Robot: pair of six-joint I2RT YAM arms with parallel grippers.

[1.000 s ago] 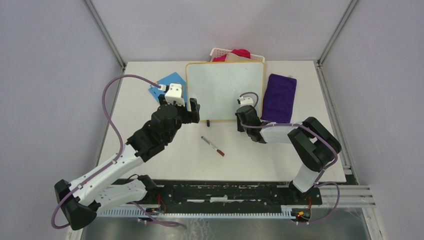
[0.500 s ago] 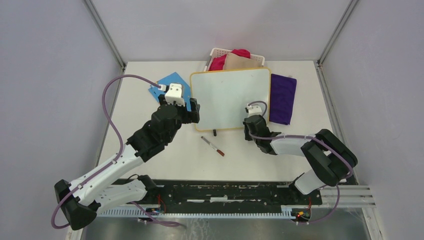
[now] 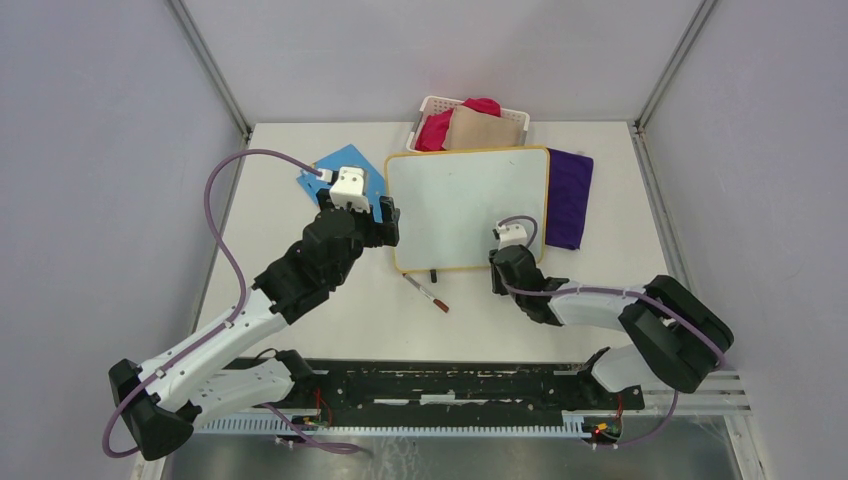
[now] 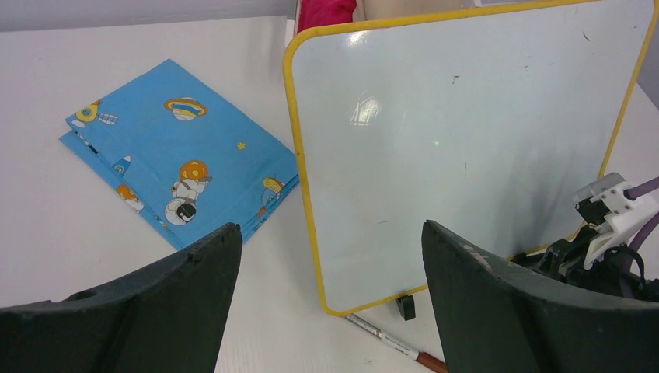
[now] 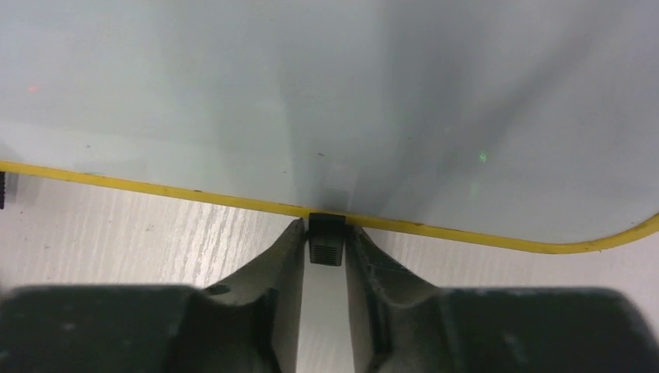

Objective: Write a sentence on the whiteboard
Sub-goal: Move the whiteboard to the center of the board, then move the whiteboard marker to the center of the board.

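Note:
The whiteboard (image 3: pixel 465 205) has a yellow frame and lies on the table, slightly turned. Its face is blank; no sentence shows on it. My right gripper (image 3: pixel 500 262) is at its near edge, partly open around a small black foot (image 5: pixel 326 241) of the whiteboard (image 5: pixel 311 93). My left gripper (image 3: pixel 388 215) is open and empty just off the board's left edge (image 4: pixel 299 179). A marker (image 3: pixel 425 292) with a dark-red cap lies on the table by the near-left corner; it also shows in the left wrist view (image 4: pixel 392 348).
A blue space-print card (image 3: pixel 340 165) lies left of the board. A purple cloth (image 3: pixel 570 195) lies at its right, partly under it. A white basket (image 3: pixel 430 105) with red and tan cloths stands behind. A second black foot (image 4: pixel 405 306) sits near the marker.
The right gripper has pulled the whiteboard nearer and to the right, turning it; its corner now covers part of the purple cloth. The left arm has not moved.

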